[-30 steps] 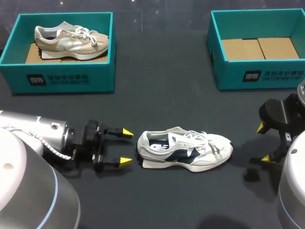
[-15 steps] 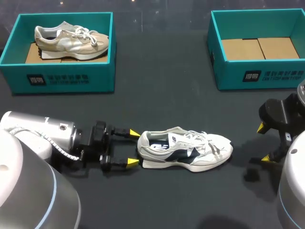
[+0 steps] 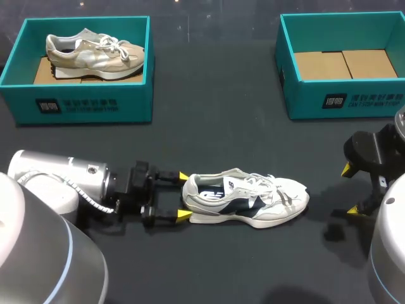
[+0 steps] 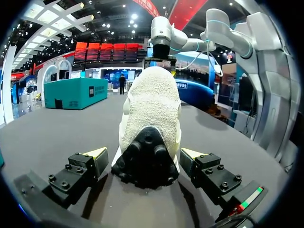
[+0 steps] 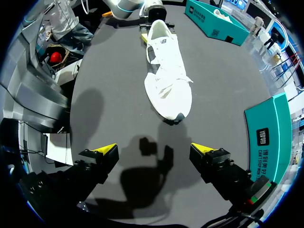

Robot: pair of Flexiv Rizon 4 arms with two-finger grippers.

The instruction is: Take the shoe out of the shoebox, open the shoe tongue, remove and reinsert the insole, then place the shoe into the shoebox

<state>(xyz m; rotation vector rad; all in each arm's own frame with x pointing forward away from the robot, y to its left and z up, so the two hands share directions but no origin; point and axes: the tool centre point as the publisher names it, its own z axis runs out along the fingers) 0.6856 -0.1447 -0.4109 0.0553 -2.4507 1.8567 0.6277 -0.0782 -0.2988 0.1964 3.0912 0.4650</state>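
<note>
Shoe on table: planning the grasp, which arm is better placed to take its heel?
Left. The left end effector, open, flanks the shoe's heel; the right end effector is apart, past the toe.

Shoe (image 3: 247,199) in front, left hand (image 3: 183,196) at its heel, left shoebox (image 3: 88,104) and right shoebox (image 3: 354,101) behind

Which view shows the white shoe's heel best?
The left wrist view: the white shoe's heel sits close between the open fingers of the left gripper. The head view shows it small, from above; the right wrist view faces the toe.
</note>
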